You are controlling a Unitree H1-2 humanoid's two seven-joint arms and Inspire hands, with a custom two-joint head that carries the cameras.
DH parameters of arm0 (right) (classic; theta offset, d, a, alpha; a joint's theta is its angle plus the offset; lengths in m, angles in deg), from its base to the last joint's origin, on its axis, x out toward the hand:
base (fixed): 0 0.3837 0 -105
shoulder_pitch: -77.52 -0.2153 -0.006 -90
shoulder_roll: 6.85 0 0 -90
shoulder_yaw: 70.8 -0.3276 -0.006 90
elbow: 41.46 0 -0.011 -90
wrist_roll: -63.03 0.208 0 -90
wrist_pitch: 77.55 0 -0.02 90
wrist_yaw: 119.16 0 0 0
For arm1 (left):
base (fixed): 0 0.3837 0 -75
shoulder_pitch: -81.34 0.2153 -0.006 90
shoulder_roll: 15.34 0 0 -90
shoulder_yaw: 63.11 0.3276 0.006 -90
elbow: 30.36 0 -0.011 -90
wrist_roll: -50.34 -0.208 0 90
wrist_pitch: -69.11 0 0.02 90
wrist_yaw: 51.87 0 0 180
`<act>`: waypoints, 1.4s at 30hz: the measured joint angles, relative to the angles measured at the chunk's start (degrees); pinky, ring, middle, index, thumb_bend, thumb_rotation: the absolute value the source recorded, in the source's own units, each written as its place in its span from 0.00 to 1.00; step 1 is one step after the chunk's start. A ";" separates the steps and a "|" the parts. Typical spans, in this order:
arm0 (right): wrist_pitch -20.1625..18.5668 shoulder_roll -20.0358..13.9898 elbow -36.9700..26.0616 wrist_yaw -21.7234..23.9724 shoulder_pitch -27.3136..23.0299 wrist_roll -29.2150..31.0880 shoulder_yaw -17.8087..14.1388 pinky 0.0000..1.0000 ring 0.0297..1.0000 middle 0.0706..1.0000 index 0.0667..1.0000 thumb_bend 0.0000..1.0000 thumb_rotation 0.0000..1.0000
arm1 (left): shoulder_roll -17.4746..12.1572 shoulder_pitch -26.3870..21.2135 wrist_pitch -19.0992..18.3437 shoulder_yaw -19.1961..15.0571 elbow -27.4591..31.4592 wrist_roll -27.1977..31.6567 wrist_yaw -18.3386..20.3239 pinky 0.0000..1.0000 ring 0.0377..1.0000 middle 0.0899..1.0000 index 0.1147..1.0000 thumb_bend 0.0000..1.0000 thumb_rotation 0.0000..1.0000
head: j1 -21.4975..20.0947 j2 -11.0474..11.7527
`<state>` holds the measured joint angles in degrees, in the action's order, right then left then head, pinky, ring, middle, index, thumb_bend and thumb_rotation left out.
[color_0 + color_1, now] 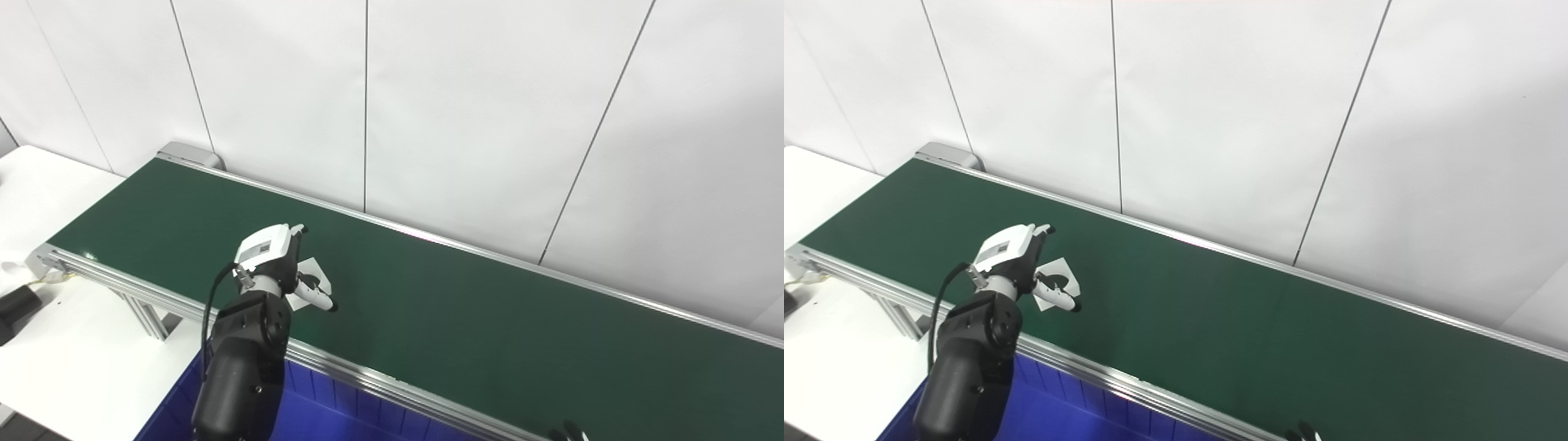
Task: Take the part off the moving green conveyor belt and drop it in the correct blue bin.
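The blue bin (343, 410) lies nearest the camera, its ribbed plastic wall showing below the belt's near rail, with the left arm's glossy black forearm rising across it.

The part (1061, 283) is a flat white piece, thin and sheet-like with angular corners, lying on the green conveyor belt (490, 318) close to the near edge and toward the belt's left end. Its exact outline is hard to tell, since the hand covers part of it. The left hand (278, 260) is directly over it: the white-shelled palm sits on the part's left side, fingers stretched out beyond its far edge and the thumb (318, 298), white with a dark tip, reaching along its near edge. The hand is open above the part and does not pinch it.

Judging from this, the grasp is the step in hand. The part is so thin that the fingertips would need to catch an edge.

The belt is matte and smooth, framed by brushed aluminium rails. Of the right hand (569, 432) only dark fingertips show at the bottom edge, well apart; its state cannot be told.
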<state>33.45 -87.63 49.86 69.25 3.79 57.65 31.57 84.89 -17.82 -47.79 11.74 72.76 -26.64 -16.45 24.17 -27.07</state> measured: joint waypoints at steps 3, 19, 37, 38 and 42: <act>0.00 -0.01 -0.04 0.01 0.24 0.01 0.00 0.79 0.86 0.89 0.95 0.73 0.60 | -0.12 0.00 0.00 -0.13 -1.42 -0.01 -0.55 0.80 0.94 1.00 0.94 0.89 0.18 | -0.17 -0.09; 0.00 0.19 -0.24 0.01 0.35 0.12 0.14 0.78 0.85 0.89 0.95 0.72 0.60 | -2.45 -3.96 0.00 0.65 -14.25 1.37 -6.94 0.82 0.94 0.98 0.92 0.90 0.17 | -0.61 -0.26; 0.00 0.77 -1.24 -0.06 0.60 0.10 0.32 0.77 0.85 0.89 0.95 0.75 0.60 | -4.90 -5.77 0.00 6.79 -22.26 8.98 -17.76 0.89 0.71 0.67 0.60 0.83 0.03 | -1.75 -0.62; 0.00 0.79 -1.24 -0.06 0.62 0.10 0.36 0.77 0.85 0.89 0.96 0.74 0.59 | -5.31 -5.56 0.00 7.74 -22.18 9.16 -17.96 0.86 0.71 0.66 0.61 0.84 0.03 | -1.84 -0.70; 0.00 0.84 -1.25 -0.05 0.82 0.11 0.39 0.77 0.85 0.89 0.96 0.75 0.60 | -6.97 -4.07 0.00 12.41 -20.76 10.58 -18.80 0.84 0.72 0.68 0.49 0.65 0.04 | -1.93 -0.88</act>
<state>33.45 -86.79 48.61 69.20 4.61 57.77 31.96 77.92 -21.88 -47.78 24.15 52.00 -16.06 -35.25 22.24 -27.95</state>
